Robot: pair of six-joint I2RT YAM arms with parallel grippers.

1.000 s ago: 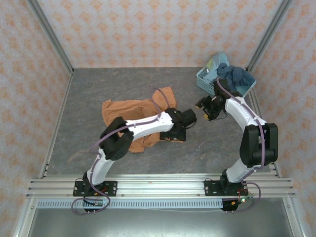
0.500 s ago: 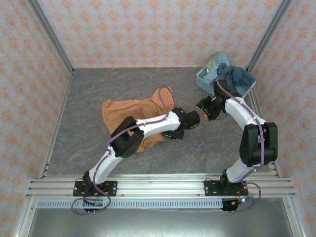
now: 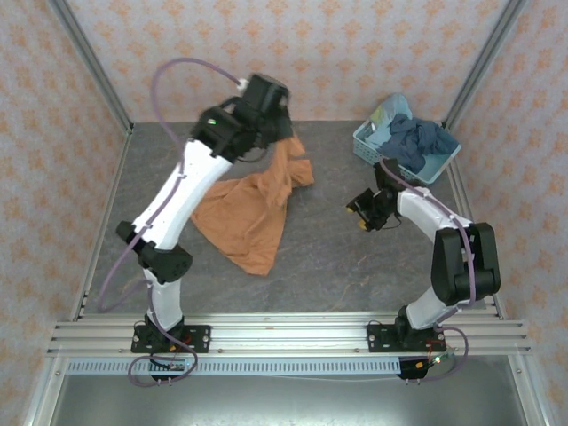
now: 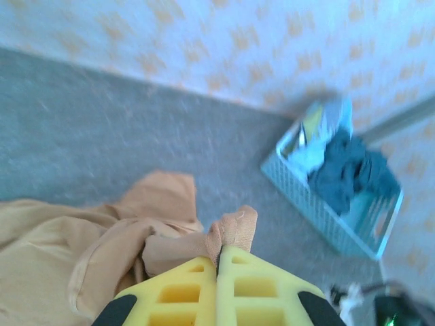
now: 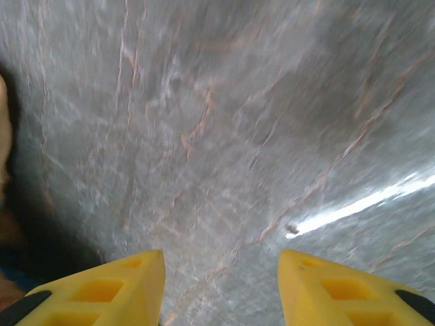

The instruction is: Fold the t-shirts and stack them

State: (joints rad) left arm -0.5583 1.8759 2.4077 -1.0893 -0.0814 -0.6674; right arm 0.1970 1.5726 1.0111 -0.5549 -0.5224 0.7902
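The orange-tan t-shirt (image 3: 253,209) hangs stretched from a pinched corner at the back down to the grey table, where its lower part lies crumpled; no print shows. My left gripper (image 3: 279,133) is raised high over the back of the table. In the left wrist view its yellow fingers (image 4: 183,292) are shut on a folded edge of the orange-tan t-shirt (image 4: 234,229). My right gripper (image 3: 359,209) is low over bare table right of the shirt, open (image 5: 219,257) with nothing between its fingers. Dusty blue and pale blue t-shirts (image 3: 417,138) are heaped in the basket.
The light-blue lattice basket (image 3: 366,145) stands at the back right corner, and it also shows in the left wrist view (image 4: 319,207). Patterned walls and metal posts close in the table on three sides. Bare grey table (image 3: 337,266) lies in front of the shirt.
My left arm has swung up and toward the back, lifting the orange-tan shirt by its edge and stretching it out. The right gripper shifted slightly nearer and stayed open.
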